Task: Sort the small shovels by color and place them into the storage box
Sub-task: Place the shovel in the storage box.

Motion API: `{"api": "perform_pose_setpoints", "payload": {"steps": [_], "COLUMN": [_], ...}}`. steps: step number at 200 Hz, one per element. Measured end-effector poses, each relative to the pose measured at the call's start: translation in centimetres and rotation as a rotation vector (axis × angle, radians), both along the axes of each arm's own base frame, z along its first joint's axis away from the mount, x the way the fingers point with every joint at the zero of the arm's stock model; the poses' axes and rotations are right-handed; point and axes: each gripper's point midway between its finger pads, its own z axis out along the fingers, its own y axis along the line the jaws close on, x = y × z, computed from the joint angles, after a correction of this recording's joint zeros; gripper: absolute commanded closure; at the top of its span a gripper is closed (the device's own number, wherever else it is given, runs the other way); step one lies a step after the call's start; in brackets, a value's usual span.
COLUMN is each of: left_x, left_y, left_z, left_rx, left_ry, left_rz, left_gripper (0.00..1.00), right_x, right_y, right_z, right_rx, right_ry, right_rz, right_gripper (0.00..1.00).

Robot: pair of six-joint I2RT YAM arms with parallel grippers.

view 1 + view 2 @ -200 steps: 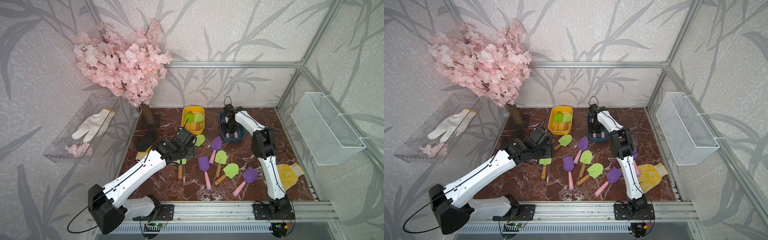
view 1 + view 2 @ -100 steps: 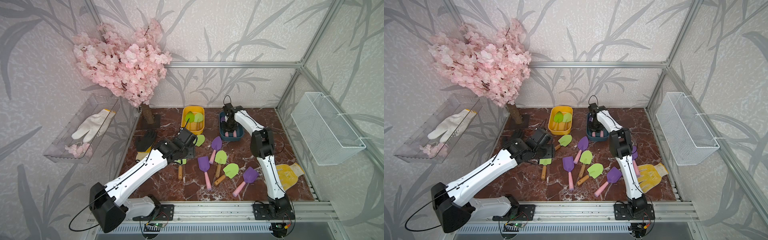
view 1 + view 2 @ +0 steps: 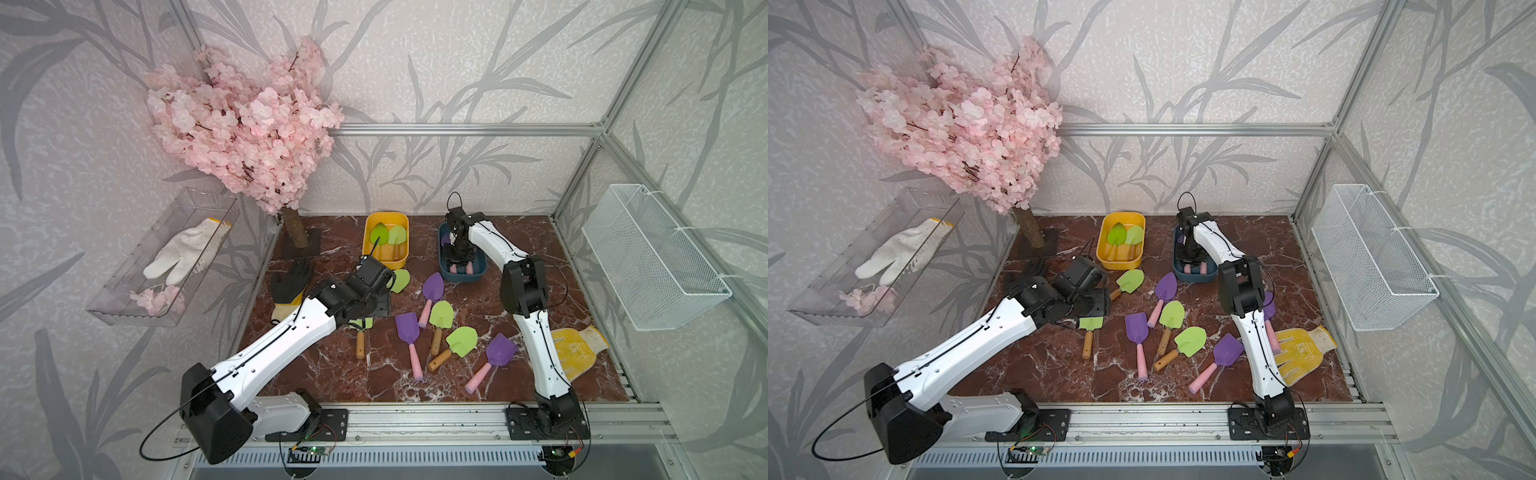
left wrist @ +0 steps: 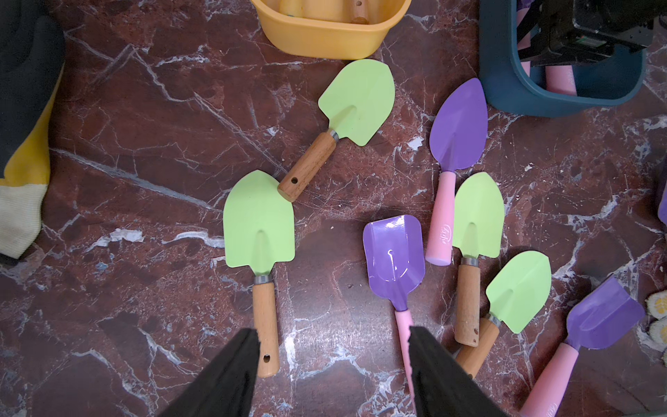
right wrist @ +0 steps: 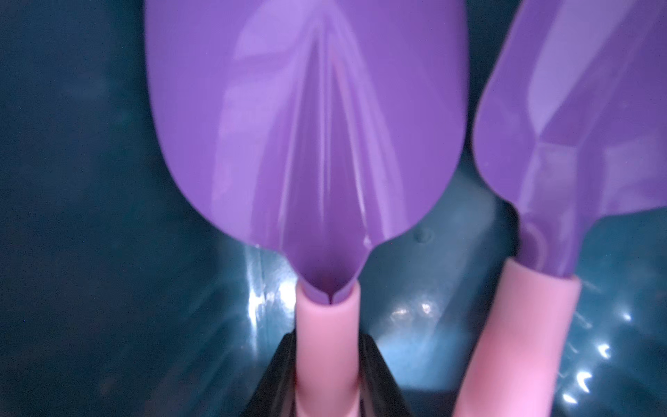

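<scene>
Several small shovels lie loose on the marble floor, green-bladed with wooden handles and purple-bladed with pink handles. My left gripper (image 4: 332, 330) (image 3: 379, 305) hangs open above the floor between a green shovel (image 4: 258, 220) and a square purple shovel (image 4: 393, 249), holding nothing. Two green shovels lie in the yellow box (image 3: 395, 262) (image 3: 1119, 262). My right gripper (image 5: 326, 343) (image 3: 457, 259) is down inside the blue box (image 3: 463, 277), shut on the pink handle of a pointed purple shovel (image 5: 306, 126). Another purple shovel (image 5: 577, 126) lies beside it.
A black-and-yellow glove (image 3: 289, 282) lies at the floor's left edge and a yellow glove (image 3: 575, 347) at the right. A blossom tree's trunk (image 3: 295, 228) stands at the back left. A clear shelf (image 3: 124, 299) and a wire basket (image 3: 652, 257) hang on the side walls.
The left arm has stayed still over the loose shovels. The right gripper stays low in the blue box with the purple shovel in it.
</scene>
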Motion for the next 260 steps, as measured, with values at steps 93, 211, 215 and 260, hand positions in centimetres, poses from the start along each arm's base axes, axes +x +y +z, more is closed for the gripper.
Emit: {"api": "perform_pose_setpoints", "payload": {"steps": [93, 211, 215, 260], "left_x": [0.0, 0.0, 0.0, 0.1], "left_y": [0.0, 0.0, 0.0, -0.1], "left_z": [0.0, 0.0, 0.0, 0.1], "left_rx": [0.001, 0.0, 0.0, -0.006], "left_ry": [0.0, 0.0, 0.0, -0.006], "left_rz": [0.0, 0.0, 0.0, 0.0], "left_gripper": [0.31, 0.31, 0.31, 0.3], "right_x": [0.1, 0.2, 0.3, 1.2], "right_y": [-0.1, -0.4, -0.3, -0.1], "right_z": [0.0, 0.2, 0.3, 2.0], "right_rx": [0.0, -0.009, -0.008, 0.006], "right_ry": [0.0, -0.008, -0.01, -0.054], "right_rz": [-0.003, -0.006, -0.006, -0.007], "right_gripper": [0.7, 0.61, 0.61, 0.56]}}
